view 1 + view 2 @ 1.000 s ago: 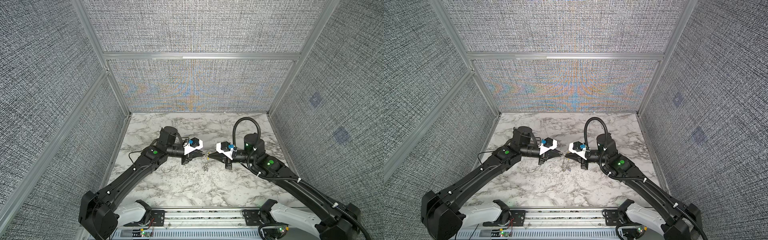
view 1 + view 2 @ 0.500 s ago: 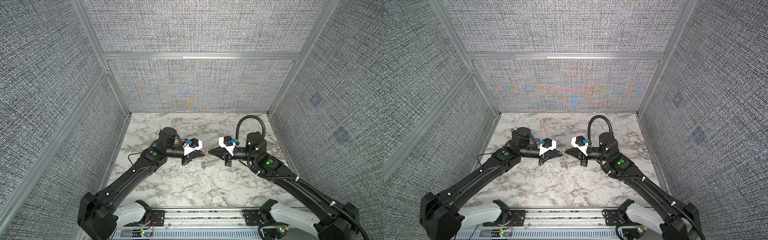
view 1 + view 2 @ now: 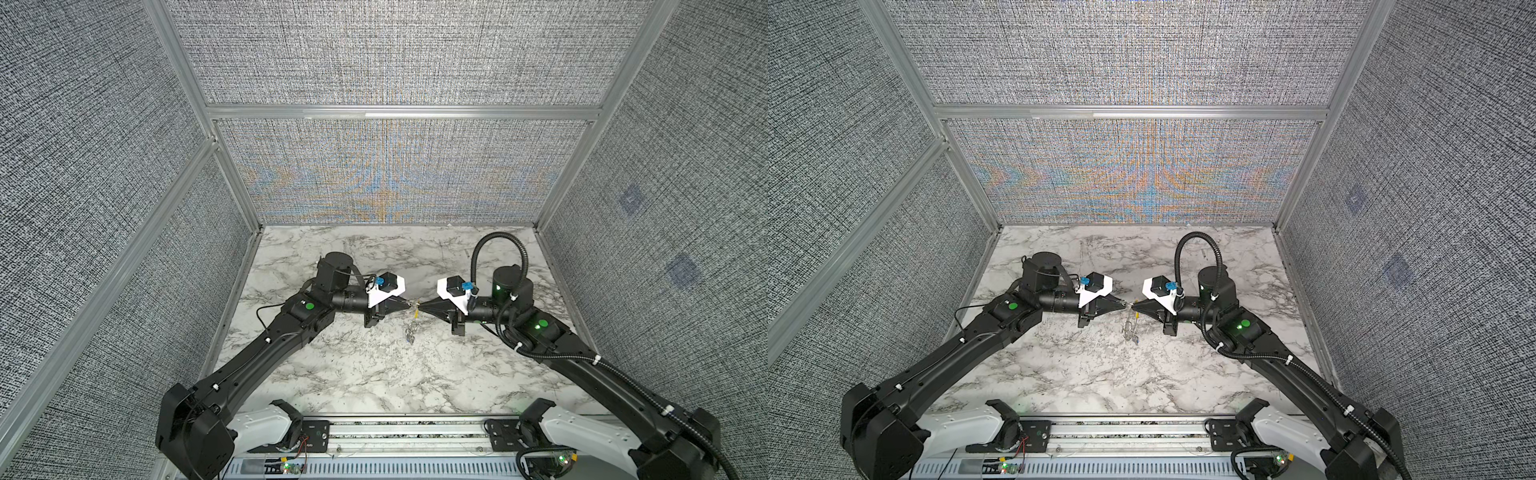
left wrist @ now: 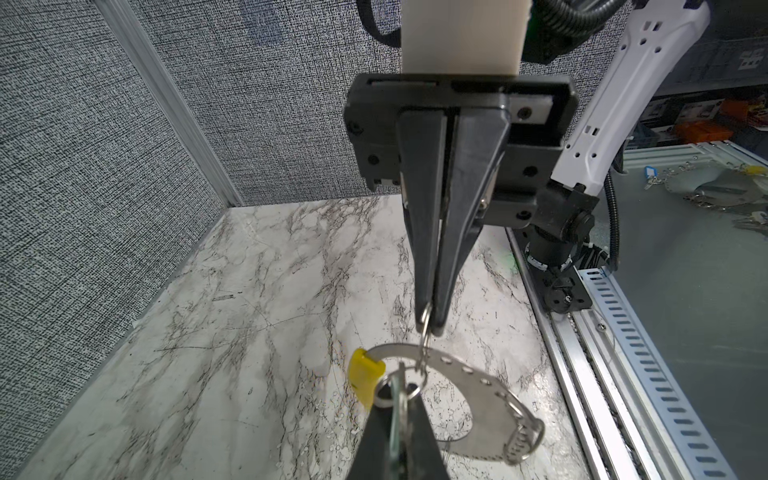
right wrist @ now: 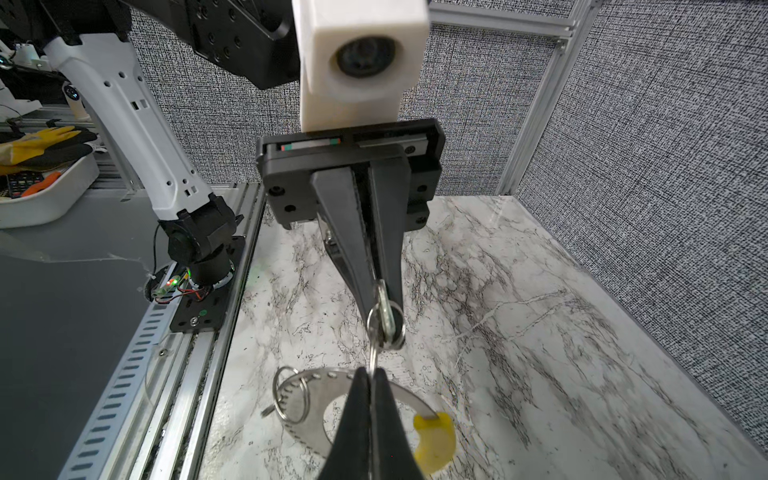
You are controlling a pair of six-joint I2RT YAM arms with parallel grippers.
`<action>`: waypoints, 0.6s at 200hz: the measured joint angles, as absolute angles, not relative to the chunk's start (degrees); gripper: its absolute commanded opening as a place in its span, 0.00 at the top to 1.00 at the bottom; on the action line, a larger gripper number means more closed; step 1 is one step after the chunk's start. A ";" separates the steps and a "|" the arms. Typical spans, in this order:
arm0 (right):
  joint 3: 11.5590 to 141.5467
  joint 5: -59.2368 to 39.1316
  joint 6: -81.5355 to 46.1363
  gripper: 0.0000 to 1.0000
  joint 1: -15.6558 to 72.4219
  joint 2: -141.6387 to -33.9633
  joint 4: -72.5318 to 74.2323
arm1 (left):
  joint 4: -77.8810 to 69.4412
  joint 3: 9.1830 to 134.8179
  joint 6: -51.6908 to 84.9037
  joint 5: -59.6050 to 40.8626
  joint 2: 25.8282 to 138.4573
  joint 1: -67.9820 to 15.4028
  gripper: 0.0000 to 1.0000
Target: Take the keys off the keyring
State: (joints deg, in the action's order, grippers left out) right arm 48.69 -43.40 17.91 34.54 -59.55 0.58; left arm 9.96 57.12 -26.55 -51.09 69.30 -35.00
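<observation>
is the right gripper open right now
No, in the left wrist view the right gripper is closed on a small split ring that links to the keyring.

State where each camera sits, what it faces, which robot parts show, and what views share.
Top views: high at the front, looking down toward the back wall; both arms, left gripper meeting right gripper.
Left wrist: on the left arm, looking past its own fingers at the right gripper.
Right wrist: on the right arm, looking past its own fingers at the left gripper.
Shared: both wrist views show the keyring.
</observation>
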 measured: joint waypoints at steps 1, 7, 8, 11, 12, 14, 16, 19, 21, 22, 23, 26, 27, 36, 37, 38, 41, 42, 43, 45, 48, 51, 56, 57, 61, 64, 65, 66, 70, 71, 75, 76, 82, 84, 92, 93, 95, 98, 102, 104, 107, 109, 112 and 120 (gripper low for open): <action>48.62 -43.38 17.96 1.00 34.54 -59.57 0.58 | 9.96 57.12 -26.52 -51.09 69.30 -35.00 1.00; 48.29 -43.31 17.98 1.00 34.52 -59.57 0.62 | 9.98 57.19 -26.52 -51.13 69.30 -35.00 1.00; 48.23 -43.31 17.96 1.00 34.52 -59.57 0.64 | 9.98 57.19 -26.52 -51.13 69.28 -35.00 1.00; 47.99 -43.31 17.96 1.00 34.50 -59.57 0.75 | 9.98 57.21 -26.52 -51.13 69.28 -35.00 1.00; 47.90 -43.31 17.93 1.00 34.50 -59.55 0.91 | 10.00 57.21 -26.52 -51.11 69.28 -35.00 1.00; 47.72 -43.33 17.93 1.00 34.50 -59.55 1.15 | 10.07 57.21 -26.52 -51.07 69.25 -35.00 1.00; 47.59 -43.31 17.93 1.00 34.50 -59.55 1.37 | 10.20 57.21 -26.52 -51.03 69.25 -35.00 1.00; 47.42 -43.29 17.89 1.00 34.48 -59.53 1.67 | 10.37 57.21 -26.52 -51.03 69.25 -35.00 1.00; 47.27 -43.29 17.80 1.00 34.48 -59.48 1.89 | 10.41 57.21 -26.52 -51.03 69.25 -35.00 1.00; 47.18 -43.29 17.72 1.00 34.46 -59.46 2.02 | 10.41 57.21 -26.52 -51.03 69.25 -35.00 1.00; 47.13 -43.29 17.69 1.00 34.46 -59.44 2.09 | 10.44 57.21 -26.52 -51.03 69.25 -35.00 1.00; 47.00 -43.29 17.56 1.00 34.46 -59.42 2.35 | 10.44 57.21 -26.52 -51.00 69.23 -35.00 1.00; 46.96 -43.29 17.54 1.00 34.46 -59.42 2.42 | 10.44 57.19 -26.52 -51.00 69.23 -35.00 1.00; 46.61 -43.29 17.02 1.00 34.44 -59.33 3.36 | 10.33 57.08 -26.50 -50.96 69.10 -35.00 1.00; 46.61 -43.29 16.99 1.00 34.44 -59.33 3.44 | 10.28 57.06 -26.50 -50.96 69.08 -35.00 1.00; 46.59 -43.29 16.95 1.00 34.44 -59.33 3.51 | 10.26 57.06 -26.50 -50.96 69.06 -35.00 1.00; 46.50 -43.29 16.80 1.00 34.44 -59.33 3.81 | 10.26 56.97 -26.48 -50.96 68.97 -35.00 1.00; 46.50 -43.29 16.78 1.00 34.44 -59.33 3.86 | 10.24 56.93 -26.46 -50.96 68.93 -35.00 1.00; 46.50 -43.29 16.75 1.00 34.44 -59.33 3.90 | 10.22 56.90 -26.44 -50.96 68.90 -35.00 1.00; 46.48 -43.27 16.69 1.00 34.44 -59.33 4.03 | 10.13 56.84 -26.35 -50.96 68.86 -35.00 1.00; 46.41 -43.27 16.58 1.00 34.44 -59.33 4.21 | 10.02 56.71 -26.28 -50.94 68.79 -35.00 1.00; 46.39 -43.27 16.43 1.00 34.44 -59.33 4.43 | 9.93 56.60 -26.24 -50.94 68.77 -35.00 1.00; 46.35 -43.27 16.36 1.00 34.44 -59.33 4.60 | 9.89 56.42 -26.04 -50.96 68.69 -35.00 1.00; 46.35 -43.27 16.36 1.00 34.44 -59.33 4.64 | 9.89 56.40 -26.02 -50.94 68.69 -35.00 1.00; 46.30 -43.29 16.21 1.00 34.44 -59.27 4.82 | 9.93 56.27 -25.85 -50.94 68.66 -35.00 1.00; 46.24 -43.29 16.05 1.00 34.44 -59.22 4.93 | 9.93 56.21 -25.80 -50.94 68.64 -35.00 1.00; 46.22 -43.27 15.94 1.00 34.41 -59.20 4.97 | 9.93 56.16 -25.74 -50.92 68.64 -35.00 1.00; 46.19 -43.27 15.88 1.00 34.39 -59.18 4.97 | 9.93 56.14 -25.69 -50.92 68.64 -35.00 1.00; 46.13 -43.24 15.59 1.00 34.39 -59.09 5.04 | 9.87 56.03 -25.45 -50.89 68.62 -35.00 1.00; 46.09 -43.22 15.57 1.00 34.39 -59.05 5.06 | 9.87 56.01 -25.43 -50.89 68.62 -35.00 1.00; 46.02 -43.11 15.55 1.00 34.39 -58.96 5.10 | 9.87 55.92 -25.43 -50.87 68.58 -35.00 1.00; 46.00 -43.07 15.55 1.00 34.39 -58.92 5.13 | 9.87 55.90 -25.41 -50.85 68.58 -35.00 1.00; 45.93 -42.87 15.46 1.00 34.35 -58.83 5.28 | 9.85 55.81 -25.34 -50.81 68.51 -35.00 1.00; 45.87 -42.81 15.35 1.00 34.33 -58.81 5.41 | 9.80 55.79 -25.28 -50.78 68.49 -35.00 1.00; 45.74 -42.72 15.14 1.00 34.26 -58.70 5.74 | 9.72 55.77 -25.10 -50.74 68.47 -35.00 1.00; 45.71 -42.65 15.16 1.00 34.26 -58.67 5.76 | 9.72 55.77 -25.06 -50.74 68.47 -35.00 1.00; 45.67 -42.61 15.16 1.00 34.24 -58.65 5.78 | 9.65 55.77 -25.02 -50.74 68.45 -35.00 1.00; 45.60 -42.54 15.16 1.00 34.24 -58.59 5.82 | 9.54 55.77 -25.02 -50.72 68.45 -35.00 1.00; 45.47 -42.46 15.14 1.00 34.24 -58.57 5.98 | 9.45 55.77 -24.95 -50.68 68.45 -35.00 1.00; 45.41 -42.44 15.09 1.00 34.24 -58.54 6.15 | 9.43 55.77 -24.93 -50.68 68.45 -35.00 1.00; 45.34 -42.44 15.05 1.00 34.24 -58.52 6.24 | 9.39 55.77 -24.84 -50.63 68.42 -35.00 1.00; 45.30 -42.41 14.96 1.00 34.24 -58.52 6.28 | 9.39 55.75 -24.84 -50.59 68.42 -35.00 1.00; 45.23 -42.41 14.90 1.00 34.24 -58.50 6.42 | 9.32 55.70 -24.84 -50.52 68.42 -35.00 1.00; 44.97 -42.39 14.66 1.00 34.24 -58.46 7.03 | 9.23 55.51 -24.80 -50.46 68.42 -35.00 1.00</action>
State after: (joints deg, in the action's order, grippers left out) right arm 44.97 -42.39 14.66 34.24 -58.46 7.03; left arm 9.23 55.51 -24.80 -50.46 68.42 -35.00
